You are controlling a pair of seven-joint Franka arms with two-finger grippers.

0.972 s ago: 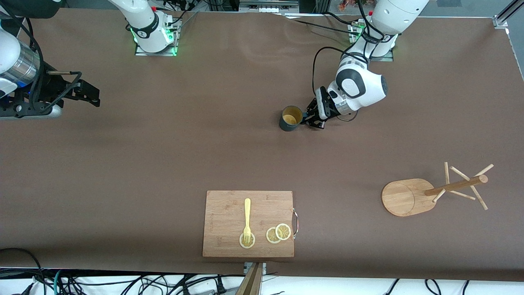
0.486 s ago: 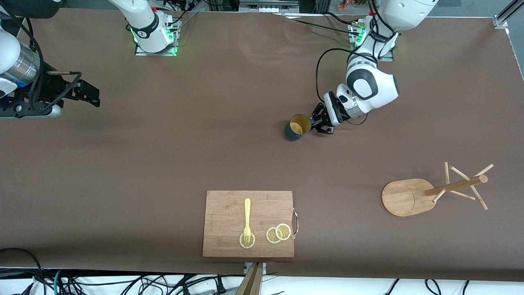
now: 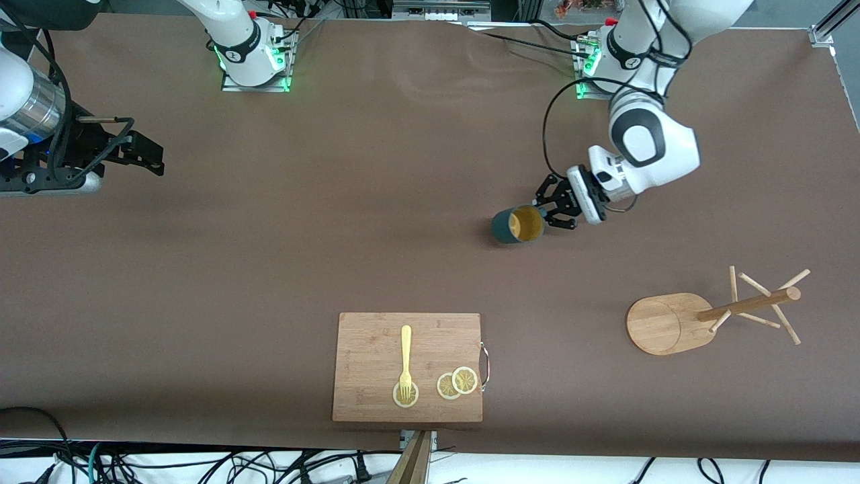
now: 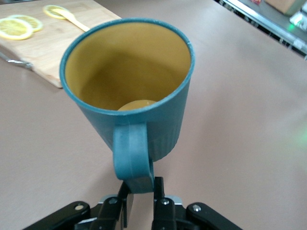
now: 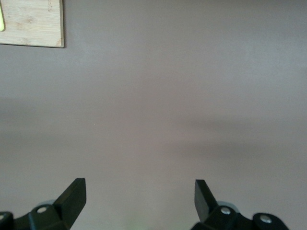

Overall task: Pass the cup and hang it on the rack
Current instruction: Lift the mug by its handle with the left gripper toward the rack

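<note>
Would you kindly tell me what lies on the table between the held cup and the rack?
Nothing: in the front view, only bare brown table separates the cup from the rack.

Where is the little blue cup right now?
The cup is in the air over the bare table, held by its handle in the left gripper, farther from the front camera than the rack.

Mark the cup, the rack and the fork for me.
cup [image 3: 517, 225], front view, on its yellow inside.
rack [image 3: 662, 323], front view, on its round base.
fork [image 3: 406, 356], front view, on its handle.
</note>
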